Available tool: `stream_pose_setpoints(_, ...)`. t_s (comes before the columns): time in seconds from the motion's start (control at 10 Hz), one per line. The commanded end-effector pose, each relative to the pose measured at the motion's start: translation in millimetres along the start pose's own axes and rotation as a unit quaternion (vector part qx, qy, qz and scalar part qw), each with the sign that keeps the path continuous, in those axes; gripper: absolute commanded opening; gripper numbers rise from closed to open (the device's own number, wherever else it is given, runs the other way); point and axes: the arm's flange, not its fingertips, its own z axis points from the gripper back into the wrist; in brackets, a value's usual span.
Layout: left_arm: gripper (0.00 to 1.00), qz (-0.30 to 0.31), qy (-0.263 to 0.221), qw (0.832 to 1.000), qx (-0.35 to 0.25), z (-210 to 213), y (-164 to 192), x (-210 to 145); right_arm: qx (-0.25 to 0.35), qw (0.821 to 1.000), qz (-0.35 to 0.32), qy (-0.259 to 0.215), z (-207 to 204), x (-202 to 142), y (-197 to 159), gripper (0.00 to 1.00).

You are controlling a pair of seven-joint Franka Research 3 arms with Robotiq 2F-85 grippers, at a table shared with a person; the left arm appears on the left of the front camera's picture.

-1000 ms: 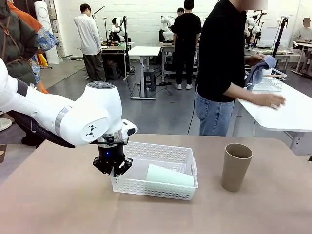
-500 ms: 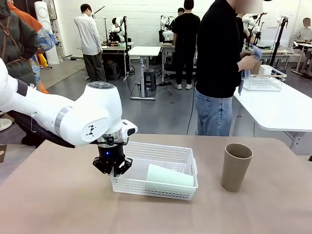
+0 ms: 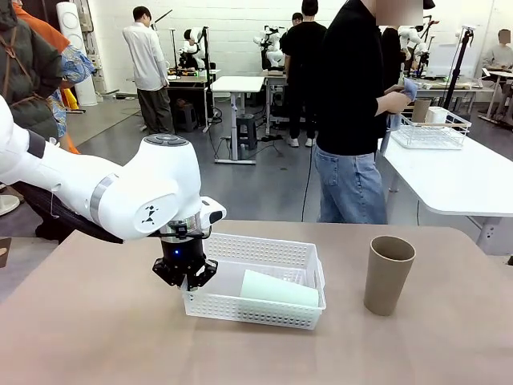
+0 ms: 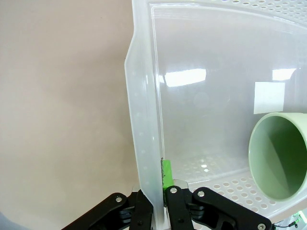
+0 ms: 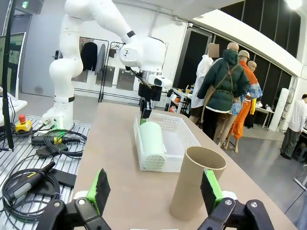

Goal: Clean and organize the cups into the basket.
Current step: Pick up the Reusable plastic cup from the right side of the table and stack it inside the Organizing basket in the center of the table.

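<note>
The white lattice basket [image 3: 250, 310] sits mid-table in the front view. My left gripper [image 3: 186, 274] is shut on its left wall, and the left wrist view shows the fingers pinching that wall [image 4: 144, 124] from both sides, left gripper [image 4: 160, 194] at the bottom edge. A mint green cup [image 3: 279, 290] lies on its side inside the basket, its mouth showing as the mint cup [image 4: 280, 160]. A tan cup [image 3: 389, 274] stands upright to the basket's right. My right gripper [image 5: 156, 191] is open just short of the tan cup [image 5: 196, 184], with the basket [image 5: 182, 129] farther off.
A person stands at the table's far side holding a blue cloth [image 3: 409, 87]. Behind them a white table [image 3: 473, 180] carries a wire basket [image 3: 433, 135]. Bare brown tabletop [image 3: 96, 337] spreads left and in front of the basket.
The person has straightened up from the white table and raised the blue cloth to chest height. Both arms, the basket and the cups have stayed put.
</note>
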Motion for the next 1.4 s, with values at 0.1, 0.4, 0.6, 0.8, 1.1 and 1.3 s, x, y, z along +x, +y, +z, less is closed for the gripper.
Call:
stream_pose_setpoints(0.1,0.00,0.002,-0.006,1.000,0.000,2,0,-1,0.000,1.000,0.000,0.000,0,0,0,1.00)
stream_pose_setpoints(0.4,0.00,0.002,-0.006,1.000,0.000,2,0,-1,0.067,0.995,-0.020,0.071,-90,8,-9,1.00)
stream_pose_setpoints(0.6,0.00,0.002,-0.006,1.000,0.000,2,0,-1,0.081,0.991,-0.062,0.088,-138,-6,-35,1.00)
stream_pose_setpoints(0.8,0.00,0.002,-0.006,1.000,0.000,2,0,-1,0.088,0.987,-0.097,0.097,-157,-22,-51,1.00)
stream_pose_setpoints(1.1,0.00,0.002,-0.006,1.000,0.000,2,0,-1,0.096,0.985,-0.107,0.101,-160,-30,-58,1.00)
stream_pose_setpoints(1.3,0.00,0.002,-0.006,1.000,0.000,2,0,-1,0.107,0.984,-0.103,0.098,-156,-32,-55,1.00)
